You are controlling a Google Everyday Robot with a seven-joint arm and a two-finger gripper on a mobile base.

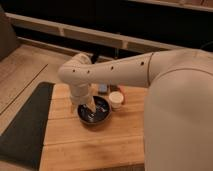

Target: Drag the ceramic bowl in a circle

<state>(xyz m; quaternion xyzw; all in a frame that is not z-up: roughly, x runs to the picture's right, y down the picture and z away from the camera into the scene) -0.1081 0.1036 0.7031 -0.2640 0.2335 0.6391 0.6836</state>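
Observation:
The ceramic bowl (98, 113) is round, shallow and glossy dark with pale flecks inside. It sits on the wooden table (85, 145) near the table's middle. My white arm reaches in from the right and bends down over it. The gripper (89, 108) points down toward the left part of the bowl, well above its rim. A small white cup (116, 100) stands right beside the bowl, at its upper right, close to touching it.
A dark mat (27, 125) lies along the table's left side. A small blue-and-dark object (103, 88) sits behind the bowl. My arm's large white body (180, 110) covers the table's right part. A ledge and dark wall run along the back.

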